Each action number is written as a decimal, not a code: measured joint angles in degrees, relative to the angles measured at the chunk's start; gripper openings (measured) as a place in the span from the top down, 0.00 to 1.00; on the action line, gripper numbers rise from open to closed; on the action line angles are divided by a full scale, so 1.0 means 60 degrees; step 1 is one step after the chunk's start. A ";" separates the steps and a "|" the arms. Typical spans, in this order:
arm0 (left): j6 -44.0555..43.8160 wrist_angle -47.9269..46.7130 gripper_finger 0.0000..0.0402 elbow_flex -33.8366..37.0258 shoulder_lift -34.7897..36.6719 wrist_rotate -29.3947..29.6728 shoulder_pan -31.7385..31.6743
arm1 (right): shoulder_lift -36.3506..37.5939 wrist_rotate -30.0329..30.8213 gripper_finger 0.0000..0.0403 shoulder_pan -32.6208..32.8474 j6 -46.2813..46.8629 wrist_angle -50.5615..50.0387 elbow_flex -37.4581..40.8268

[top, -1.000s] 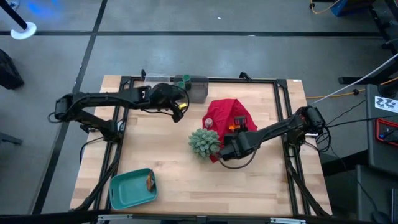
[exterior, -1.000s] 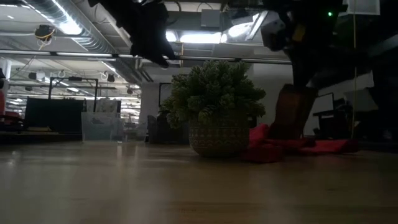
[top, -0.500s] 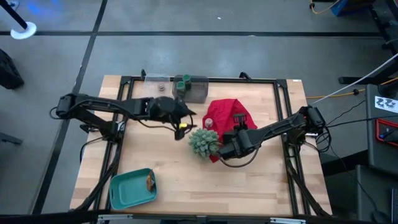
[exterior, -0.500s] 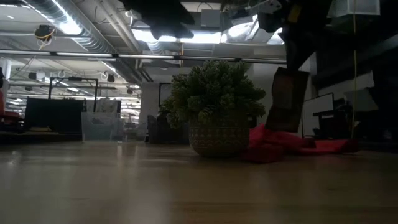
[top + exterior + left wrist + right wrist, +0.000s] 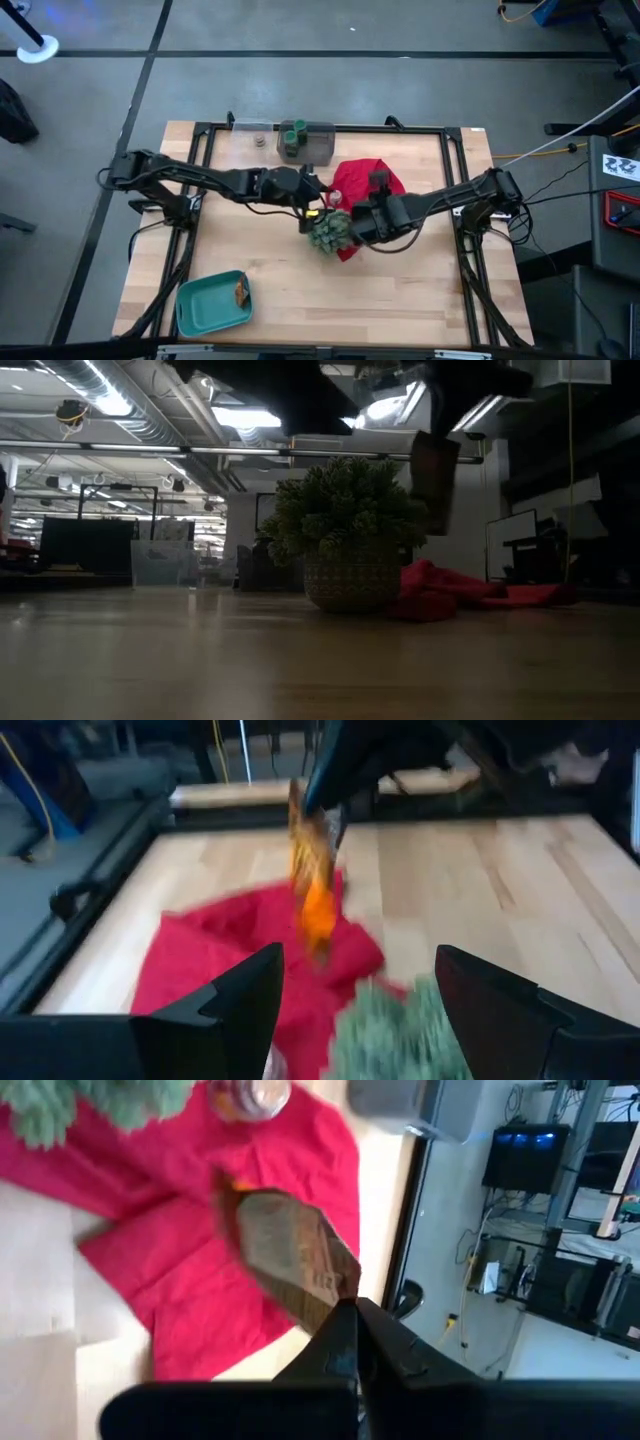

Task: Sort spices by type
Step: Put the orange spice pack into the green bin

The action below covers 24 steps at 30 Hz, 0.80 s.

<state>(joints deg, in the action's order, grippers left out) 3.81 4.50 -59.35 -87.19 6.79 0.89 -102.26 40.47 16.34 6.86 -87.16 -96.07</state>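
Right hand (image 5: 345,1330) clenched on brown packet (image 5: 290,1255), lifted above red cloth (image 5: 200,1230), left hand (image 5: 350,990) released nearby

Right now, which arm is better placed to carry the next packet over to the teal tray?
Right. Its pincer is already shut on a brown-orange packet, lifted clear above the red cloth. The left pincer is open and empty near the plant. The teal tray sits nearer the left arm, though.

Two slim black jointed arms, thin black cables alongside; matte dark tapered fingers (image 5: 235,1010).
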 joint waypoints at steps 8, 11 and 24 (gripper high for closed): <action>0.0630 0.2726 0.39 -0.0008 -0.1093 0.0079 -0.0047 | 0.0000 0.0001 1.00 -0.0463 -0.0473 0.0027 -0.0703; 0.0941 0.3479 0.39 -0.0011 -0.1447 0.0080 -0.0047 | 0.0000 -0.0011 1.00 -0.0566 -0.0617 0.0092 -0.0824; 0.0636 0.5190 0.39 -0.0018 -0.2474 0.0281 -0.0526 | 0.0000 -0.0084 1.00 -0.0623 -0.0981 0.0467 -0.0900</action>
<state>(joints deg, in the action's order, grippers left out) 7.63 35.65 -59.46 -102.03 8.47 -2.27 -102.26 39.97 12.60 0.97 -84.35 -101.47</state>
